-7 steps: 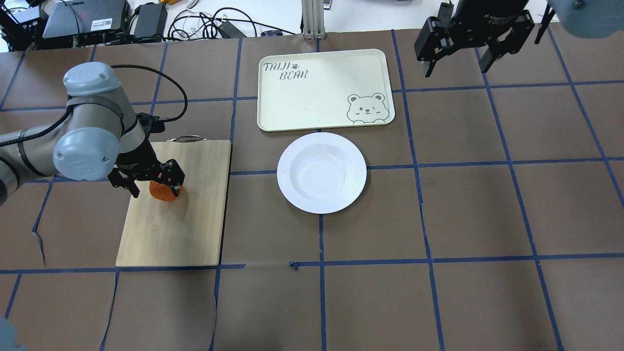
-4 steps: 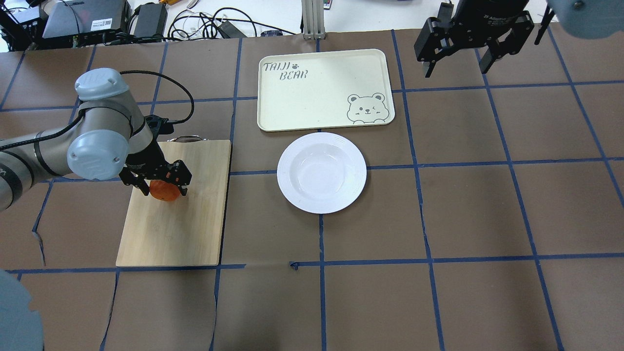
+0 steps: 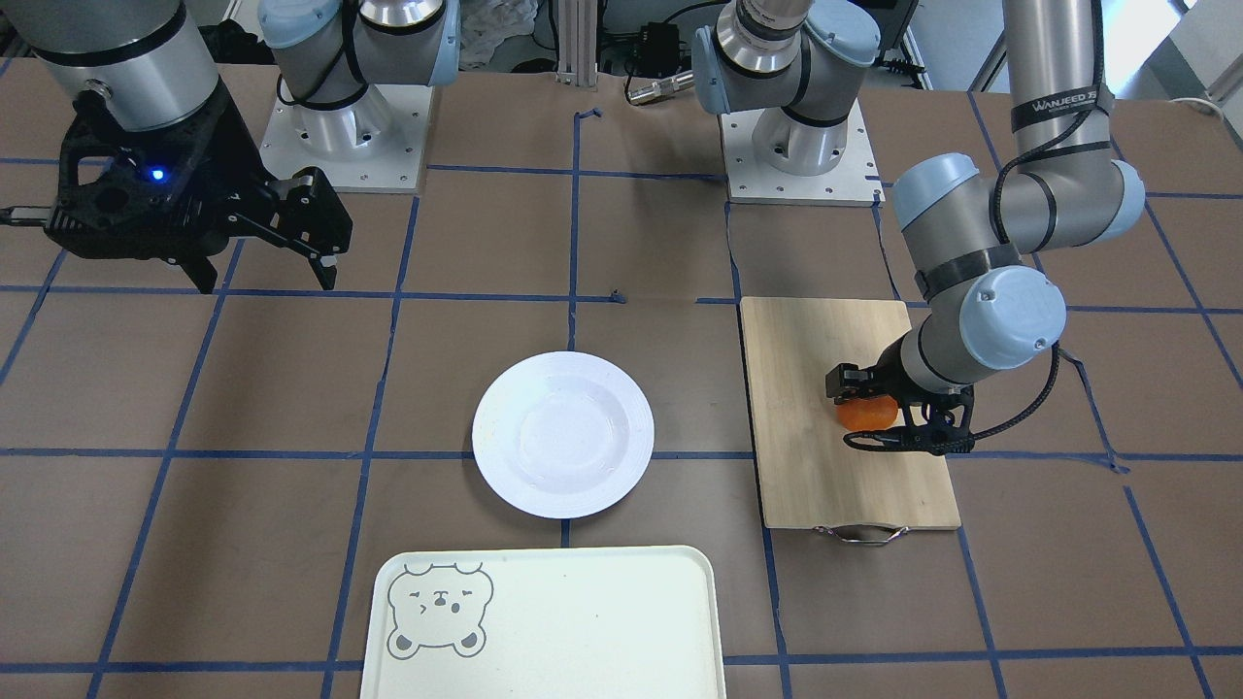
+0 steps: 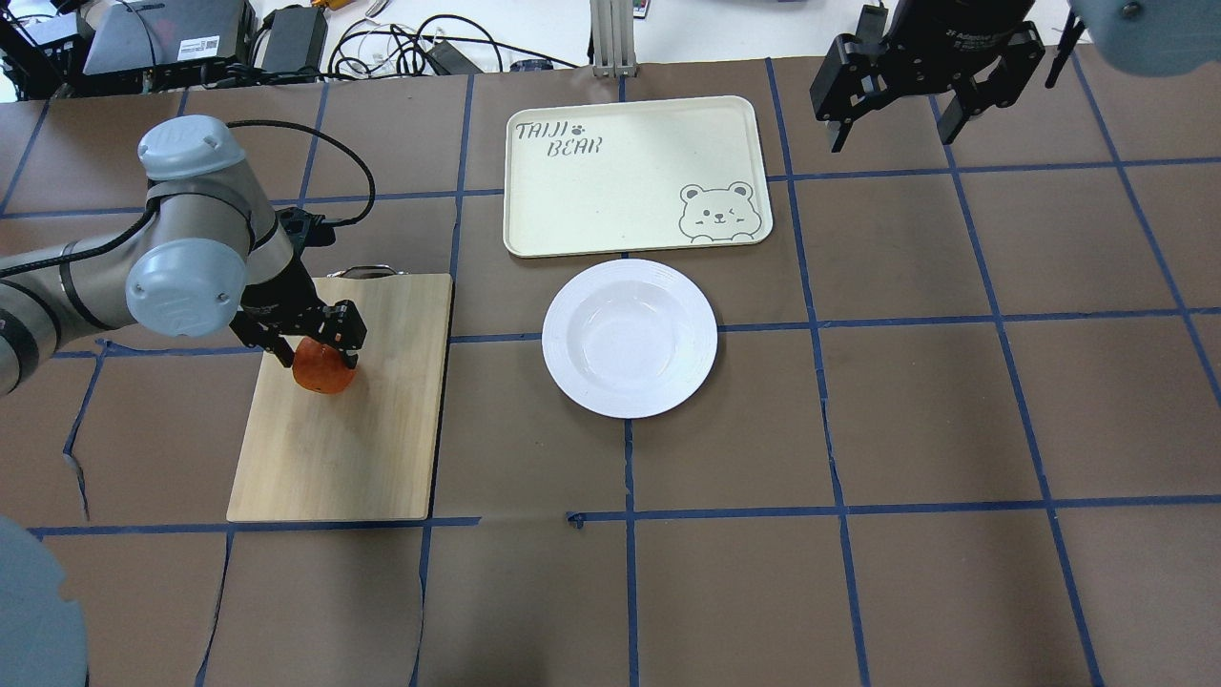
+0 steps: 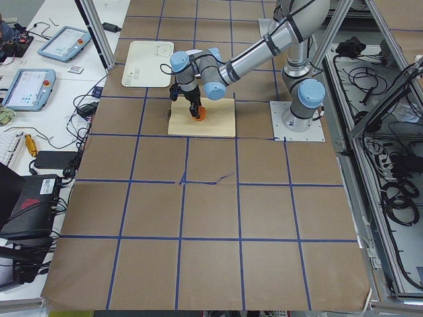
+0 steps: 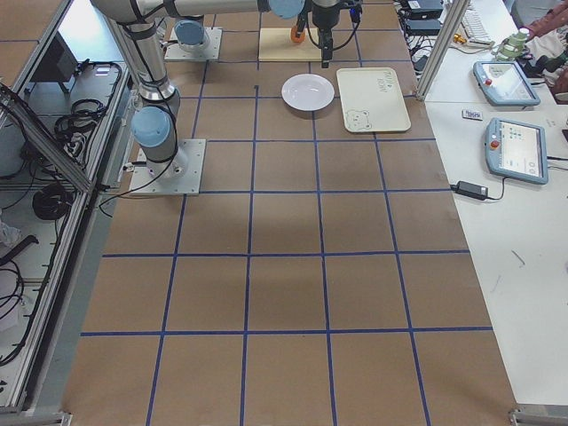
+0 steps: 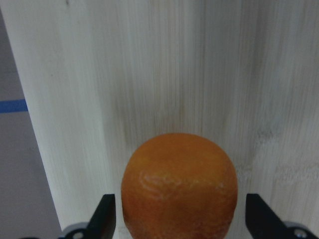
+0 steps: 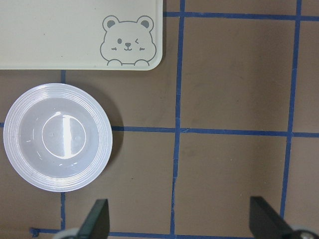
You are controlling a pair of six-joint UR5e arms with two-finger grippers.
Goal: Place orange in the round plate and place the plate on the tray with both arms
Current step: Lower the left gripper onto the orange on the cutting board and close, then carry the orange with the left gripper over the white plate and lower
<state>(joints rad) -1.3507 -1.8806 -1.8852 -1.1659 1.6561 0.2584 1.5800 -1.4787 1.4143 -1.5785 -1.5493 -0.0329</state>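
Note:
The orange rests on a bamboo cutting board at the table's left. My left gripper is open and straddles it. In the left wrist view the orange fills most of the gap, with a thin slit showing at each finger. The white round plate lies empty at the table's middle. Just beyond it sits the cream tray with its bear face. My right gripper hangs open and high at the far right, and it looks down on the plate and the tray.
The board's metal handle points to the far side. Cables and electronics line the far table edge. Brown paper with blue tape lines covers the table.
My left wrist has shifted a little toward the far side and turned, with the fingers still on both sides of the orange. The orange, the plate and the right arm have not moved.

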